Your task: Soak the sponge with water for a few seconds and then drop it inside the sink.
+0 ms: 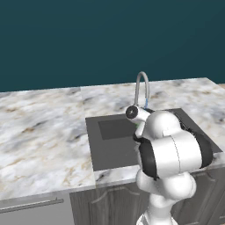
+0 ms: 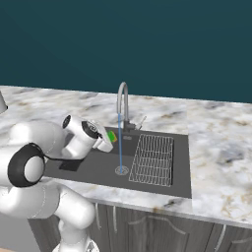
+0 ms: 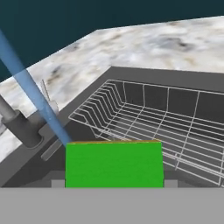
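With my claw [image 2: 111,140] clenched on the sponge [image 2: 112,136] above the sink [image 2: 93,172], just beside the water [image 2: 120,142], I would ease it sideways into the stream and hold it there level.

I see a polished marble-veined worktop [image 2: 216,147], a matt dark sink [image 2: 181,167] — thin wire rack [image 2: 152,160], smooth grey metal faucet [image 2: 122,101].
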Available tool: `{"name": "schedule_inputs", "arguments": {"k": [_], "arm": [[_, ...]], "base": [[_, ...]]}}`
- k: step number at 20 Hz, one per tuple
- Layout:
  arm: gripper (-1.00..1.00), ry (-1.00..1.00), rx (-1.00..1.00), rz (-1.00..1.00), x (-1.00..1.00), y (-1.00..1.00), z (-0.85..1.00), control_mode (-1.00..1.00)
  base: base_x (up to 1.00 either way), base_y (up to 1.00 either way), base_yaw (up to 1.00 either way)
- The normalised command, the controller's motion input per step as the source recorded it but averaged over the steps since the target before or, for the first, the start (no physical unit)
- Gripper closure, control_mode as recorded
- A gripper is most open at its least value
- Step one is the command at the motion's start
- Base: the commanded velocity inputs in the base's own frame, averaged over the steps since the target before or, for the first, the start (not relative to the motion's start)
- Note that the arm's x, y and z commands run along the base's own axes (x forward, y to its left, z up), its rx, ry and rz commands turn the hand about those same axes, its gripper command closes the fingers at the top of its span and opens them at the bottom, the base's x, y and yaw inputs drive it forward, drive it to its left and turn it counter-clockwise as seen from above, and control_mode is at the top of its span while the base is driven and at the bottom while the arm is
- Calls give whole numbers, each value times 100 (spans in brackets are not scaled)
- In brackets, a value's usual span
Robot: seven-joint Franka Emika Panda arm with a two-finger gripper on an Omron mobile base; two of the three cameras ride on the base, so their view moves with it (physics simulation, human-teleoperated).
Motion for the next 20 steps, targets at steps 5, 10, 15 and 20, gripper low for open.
{"name": "schedule_inputs", "arguments": {"k": [5, 10, 15, 20], "arm": [[100, 0, 0, -3, 19, 0, -12, -100], [100, 0, 0, -3, 17, 0, -5, -100], [100, 0, 0, -2, 27, 0, 0, -100], [100, 0, 0, 0, 18, 0, 0, -100]], "base": [[0, 0, 0], [0, 0, 0], [0, 0, 0], [0, 0, 0]]}}
